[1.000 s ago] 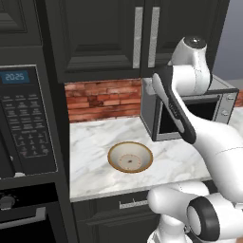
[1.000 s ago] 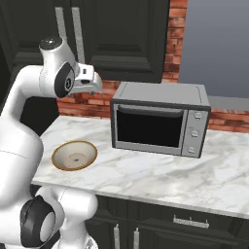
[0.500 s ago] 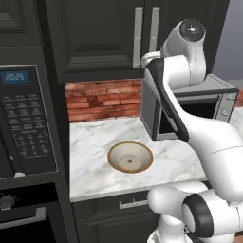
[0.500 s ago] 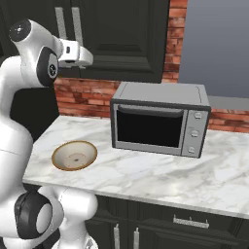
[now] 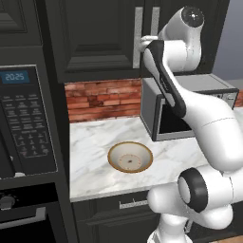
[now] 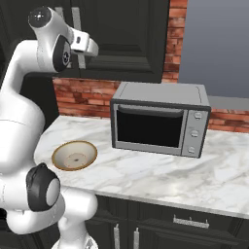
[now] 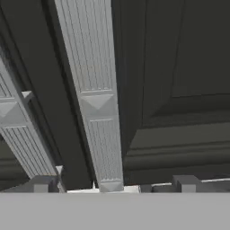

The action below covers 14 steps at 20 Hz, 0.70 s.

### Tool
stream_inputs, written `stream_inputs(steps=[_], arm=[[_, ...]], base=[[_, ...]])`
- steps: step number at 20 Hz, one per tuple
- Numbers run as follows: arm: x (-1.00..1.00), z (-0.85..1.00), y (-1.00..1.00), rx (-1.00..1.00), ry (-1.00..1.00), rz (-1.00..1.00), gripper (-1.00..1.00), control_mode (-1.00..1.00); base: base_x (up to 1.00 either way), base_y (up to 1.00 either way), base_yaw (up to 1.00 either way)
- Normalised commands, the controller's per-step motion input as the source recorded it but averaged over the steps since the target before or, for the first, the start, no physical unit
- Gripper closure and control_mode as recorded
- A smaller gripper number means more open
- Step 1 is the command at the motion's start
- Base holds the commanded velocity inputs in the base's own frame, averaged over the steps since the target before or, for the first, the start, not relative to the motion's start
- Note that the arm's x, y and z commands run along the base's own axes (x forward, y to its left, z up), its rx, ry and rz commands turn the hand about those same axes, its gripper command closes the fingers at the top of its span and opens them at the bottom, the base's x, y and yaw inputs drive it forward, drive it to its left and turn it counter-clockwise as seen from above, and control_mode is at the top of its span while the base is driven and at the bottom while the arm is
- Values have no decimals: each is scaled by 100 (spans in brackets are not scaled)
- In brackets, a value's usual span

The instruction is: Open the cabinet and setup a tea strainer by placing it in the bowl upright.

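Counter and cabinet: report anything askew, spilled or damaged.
Nothing stands out. The cabinet doors are shut, the bowl sits level on the counter, and the open gripper faces a door handle.

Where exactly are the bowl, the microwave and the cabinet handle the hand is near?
Bowl [image 5: 130, 157], left base view, on its cream inside.
Microwave [image 6: 151, 128], right base view, on its dark door window.
Handle [image 7: 94, 112], hand view, on the bar's middle.

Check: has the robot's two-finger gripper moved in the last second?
Yes. The gripper has risen and closed in on the silver bar handles of the dark charcoal upper cabinet, jaws open.
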Motion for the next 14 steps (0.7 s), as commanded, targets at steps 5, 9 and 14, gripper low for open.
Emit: stream_inputs(steps=[5,9,14], arm=[[52,-8,0,0,3,2,-100,-100],[44,-17,0,-4,0,0,-100,-100],[48,-17,0,-1,-2,0,-100,-100]], base=[[0,0,0],[0,0,0],[0,0,0]])
